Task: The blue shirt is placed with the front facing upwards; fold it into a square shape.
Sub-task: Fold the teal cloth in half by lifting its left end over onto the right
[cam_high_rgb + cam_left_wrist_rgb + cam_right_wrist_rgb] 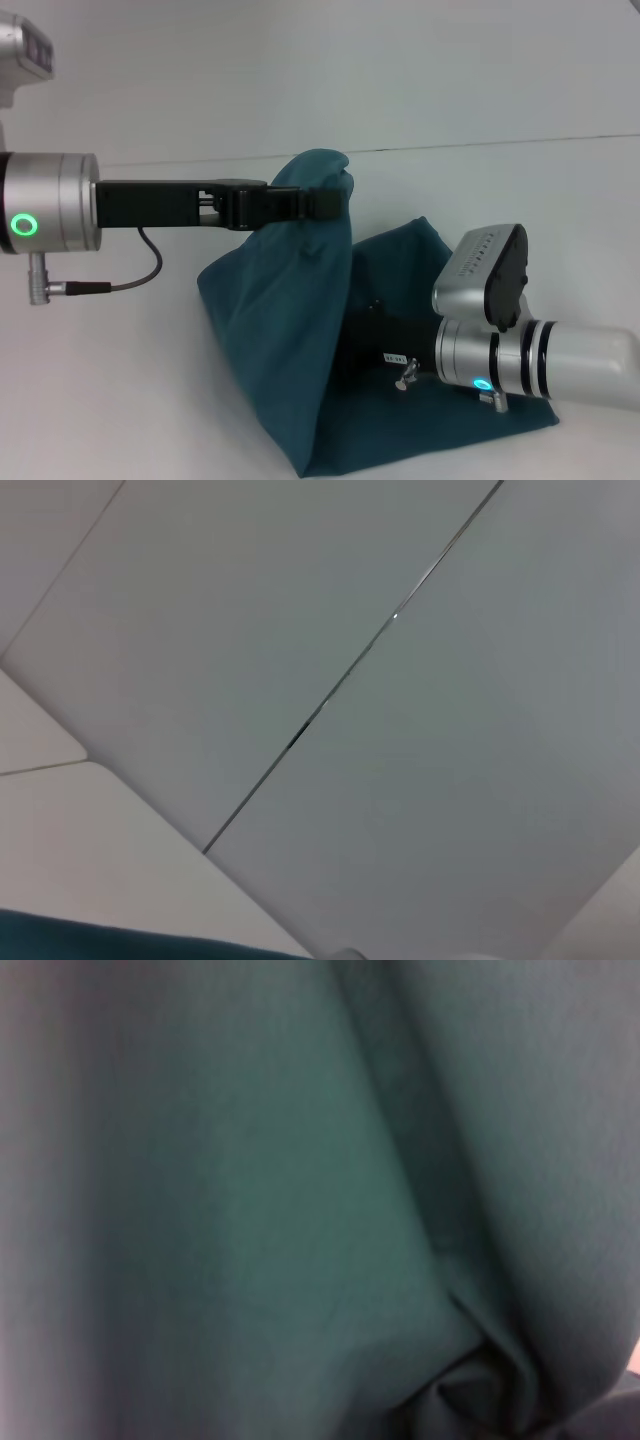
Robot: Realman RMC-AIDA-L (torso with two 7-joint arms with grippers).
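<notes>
- The left gripper (325, 203) is seen clamped on a bunched peak of the blue shirt (290, 330), with the black fingers pinched tight around the cloth and no gap showing between them.
- That corner is held well above the table (120, 400), so the fabric is hung from the grip like a tent, spreading wide toward its base.
- The lift is judged to be made so that one half can be carried over the other; a fold is being set up, not finished.
- The right gripper (372, 335) is buried low in the cloth on the robot's right side; its fingers are hidden by folds, so whether anything is pinched cannot be told.
- In the right wrist view only teal fabric (250, 1220) is shown, pressed close, with a deep crease running through it.
- In the left wrist view bare table surface (400, 780) is shown, with a sliver of teal at one edge.
- The shirt's long axis is now run steeply from the raised peak down to the table, the lower hem being spread toward the robot.
- No lettering is visible, so the facing side is possibly the back.
</notes>
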